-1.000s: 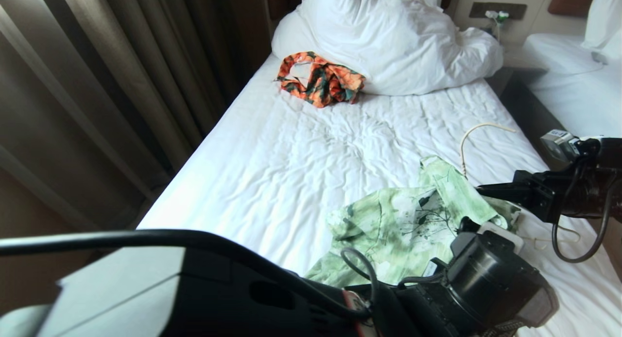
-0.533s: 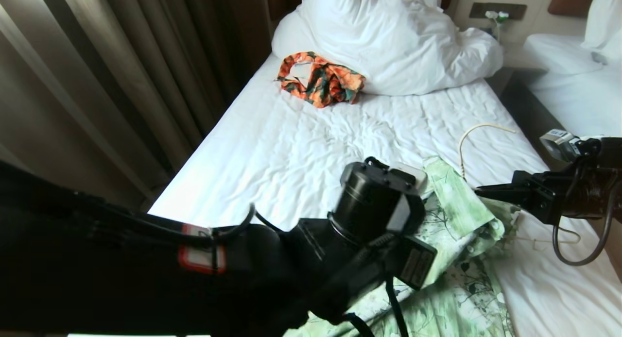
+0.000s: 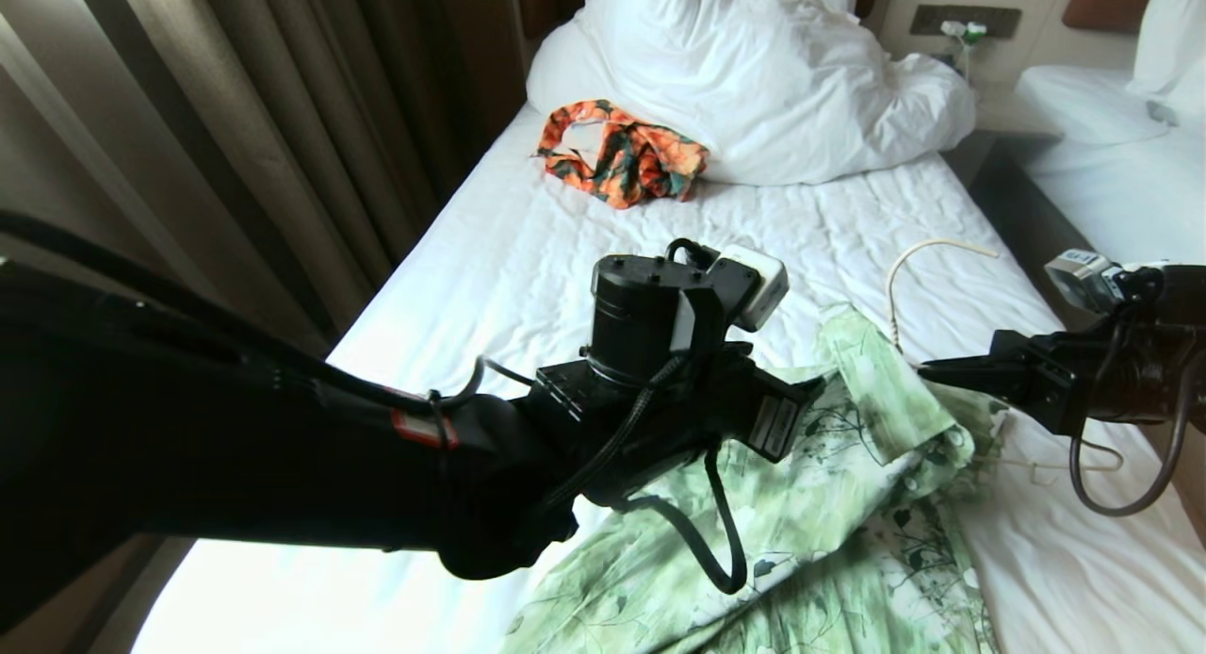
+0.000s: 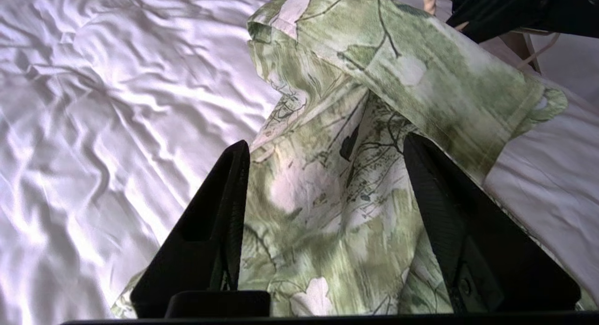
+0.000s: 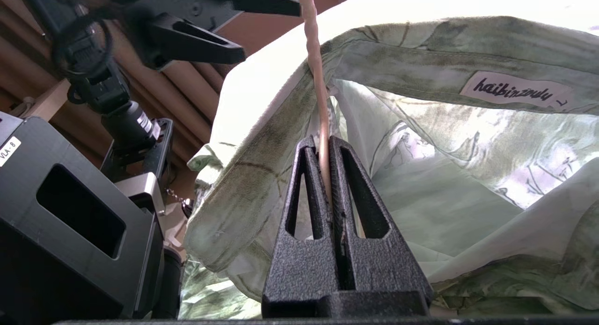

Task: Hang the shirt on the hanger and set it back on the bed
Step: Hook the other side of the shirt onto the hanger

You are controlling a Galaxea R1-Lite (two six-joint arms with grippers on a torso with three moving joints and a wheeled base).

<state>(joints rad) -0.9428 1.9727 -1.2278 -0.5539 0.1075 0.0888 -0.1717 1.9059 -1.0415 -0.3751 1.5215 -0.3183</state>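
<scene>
The light green flowered shirt (image 3: 848,475) lies rumpled on the bed (image 3: 565,286), its collar raised at the right. My right gripper (image 3: 928,371) reaches in level from the right and is shut on the hanger, whose cream hook (image 3: 904,263) curves up behind the collar. In the right wrist view the hanger's stem (image 5: 314,58) is pinched in the right gripper (image 5: 323,140) and runs into the shirt's (image 5: 444,175) neck opening. My left gripper (image 4: 326,142) hovers open over the shirt's (image 4: 327,198) front panel, just short of the collar, holding nothing.
An orange-and-dark-green garment (image 3: 622,155) lies by the white pillow (image 3: 754,79) at the head of the bed. Brown curtains (image 3: 236,164) hang along the left. A second white bed (image 3: 1112,164) stands at the right across a dark gap (image 3: 1018,202).
My left arm swung up from the near foreground to above the shirt by the collar. The shirt's body now spreads toward the near edge. The right gripper kept still.
</scene>
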